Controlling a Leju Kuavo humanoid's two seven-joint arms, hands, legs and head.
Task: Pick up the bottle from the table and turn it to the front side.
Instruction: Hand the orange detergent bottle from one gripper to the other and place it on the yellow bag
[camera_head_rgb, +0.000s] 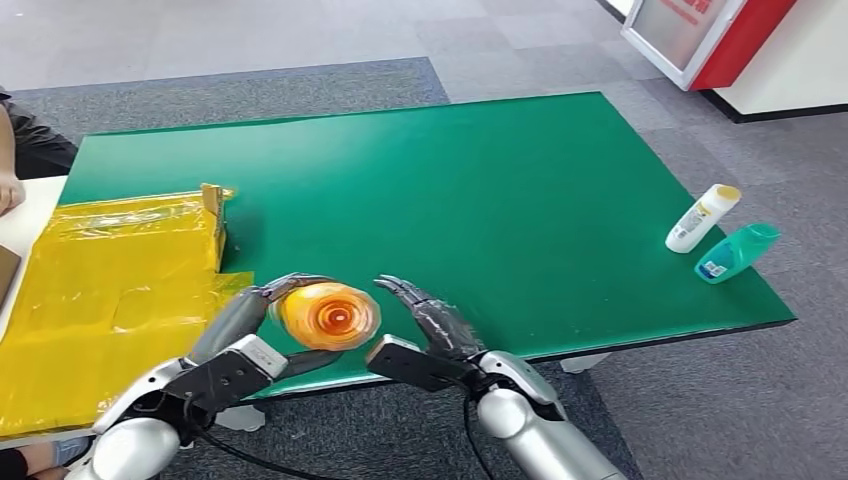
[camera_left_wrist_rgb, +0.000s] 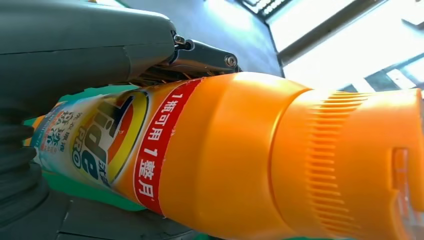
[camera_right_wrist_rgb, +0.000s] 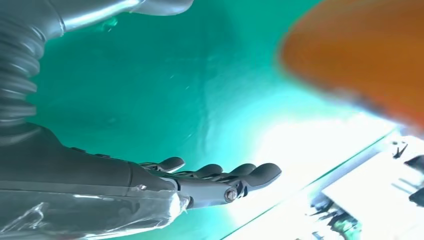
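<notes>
Holding the orange bottle (camera_head_rgb: 328, 315) over the tabletop's (camera_head_rgb: 480, 190) near edge, left hand (camera_head_rgb: 250, 335) grips; right hand (camera_head_rgb: 435, 330) spread, empty. White bottle (camera_head_rgb: 703, 217) and teal bottle (camera_head_rgb: 737, 252) lie near the right edge; yellow bag (camera_head_rgb: 110, 290) covers the left.

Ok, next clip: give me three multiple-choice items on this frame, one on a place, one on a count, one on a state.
1. Where do the white bottle and teal bottle lie?
A. near the table's right edge
B. on the yellow bag
C. on the floor

2. How many bottles show in all?
A. one
B. two
C. three

3. What is the right hand doing?
A. gripping the teal bottle
B. open beside the orange bottle
C. pressing the bag

Answers: 1 A, both rest on the green table there; 2 C, those two plus the orange bottle; 3 B, the left hand holds it.
</notes>
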